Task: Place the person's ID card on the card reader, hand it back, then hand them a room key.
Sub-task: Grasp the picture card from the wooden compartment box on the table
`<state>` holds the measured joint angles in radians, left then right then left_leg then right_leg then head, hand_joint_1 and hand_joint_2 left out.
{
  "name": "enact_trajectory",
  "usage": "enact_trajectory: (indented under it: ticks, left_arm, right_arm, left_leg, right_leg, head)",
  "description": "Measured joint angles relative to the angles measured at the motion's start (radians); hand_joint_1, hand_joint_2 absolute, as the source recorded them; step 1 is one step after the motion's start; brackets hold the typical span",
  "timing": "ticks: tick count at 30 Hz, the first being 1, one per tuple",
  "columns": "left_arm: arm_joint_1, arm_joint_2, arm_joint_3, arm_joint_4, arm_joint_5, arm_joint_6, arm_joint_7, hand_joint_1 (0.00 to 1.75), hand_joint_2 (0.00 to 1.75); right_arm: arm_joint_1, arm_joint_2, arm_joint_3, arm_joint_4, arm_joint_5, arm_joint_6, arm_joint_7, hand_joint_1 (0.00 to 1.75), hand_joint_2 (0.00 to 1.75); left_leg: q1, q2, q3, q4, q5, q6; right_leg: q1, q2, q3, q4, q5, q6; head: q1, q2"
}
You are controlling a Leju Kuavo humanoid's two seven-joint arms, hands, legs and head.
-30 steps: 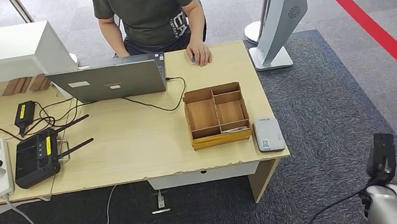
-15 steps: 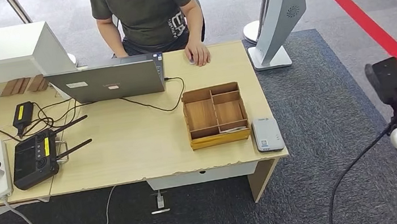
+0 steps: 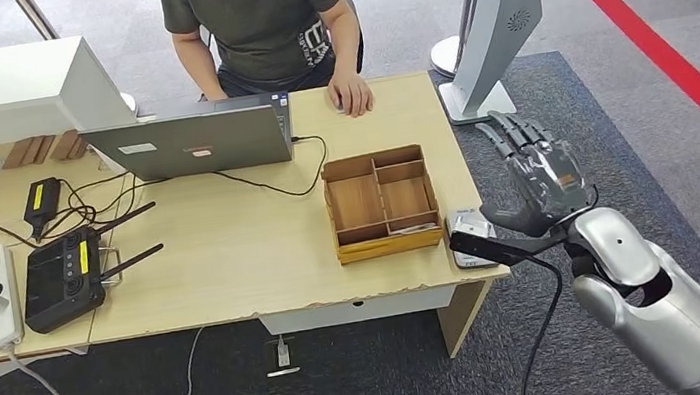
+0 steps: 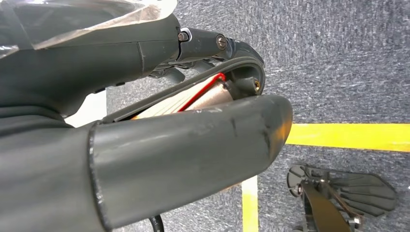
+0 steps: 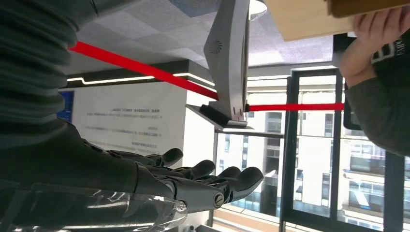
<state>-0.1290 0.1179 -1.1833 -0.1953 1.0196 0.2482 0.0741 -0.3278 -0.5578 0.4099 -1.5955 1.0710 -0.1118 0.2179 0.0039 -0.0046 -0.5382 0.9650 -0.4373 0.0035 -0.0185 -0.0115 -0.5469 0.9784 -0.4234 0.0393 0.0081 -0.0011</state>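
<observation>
Covering part of the card reader (image 3: 469, 240), the right robot hand (image 3: 537, 178) hovers (fingers spread, empty).

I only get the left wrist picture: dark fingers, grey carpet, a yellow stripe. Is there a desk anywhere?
Observer: Yes. The head view shows a wooden desk with a person seated behind it.
Operator: What is the other hand doing?
Observer: The right hand is up beside the desk's right end, fingers spread, holding nothing.
Operator: Any card reader?
Observer: A small grey card reader lies at the desk's near right corner, next to a wooden tray.
</observation>
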Motion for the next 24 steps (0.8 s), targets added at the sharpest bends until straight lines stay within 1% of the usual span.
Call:
enact_trajectory:
  ticks: [8, 15, 24]
  left_arm:
    - [0.001, 0.000, 0.000, 0.000, 0.000, -0.003, -0.004, 0.00, 0.00]
    - [0.001, 0.000, 0.000, 0.000, 0.000, -0.004, -0.004, 0.00, 0.00]
    - [0.002, 0.001, 0.000, 0.000, -0.010, -0.006, -0.013, 0.00, 0.00]
  right_arm:
    - [-0.004, 0.001, 0.077, -0.057, 0.008, 0.025, 0.000, 0.00, 1.75]
    - [-0.006, 0.000, 0.108, -0.076, 0.008, 0.030, 0.000, 0.00, 1.75]
    - [-0.005, -0.001, 0.140, -0.091, 0.008, 0.093, -0.007, 0.00, 1.75]
  left_leg:
    - [0.000, 0.000, 0.000, 0.000, 0.000, 0.000]
    - [0.000, 0.000, 0.000, 0.000, 0.000, 0.000]
    - [0.000, 0.000, 0.000, 0.000, 0.000, 0.000]
  right_leg:
    - [0.000, 0.000, 0.000, 0.000, 0.000, 0.000]
    - [0.000, 0.000, 0.000, 0.000, 0.000, 0.000]
    - [0.000, 0.000, -0.001, 0.000, 0.000, 0.000]
  head:
    - [0.000, 0.000]
    - [0.000, 0.000]
    - [0.000, 0.000]
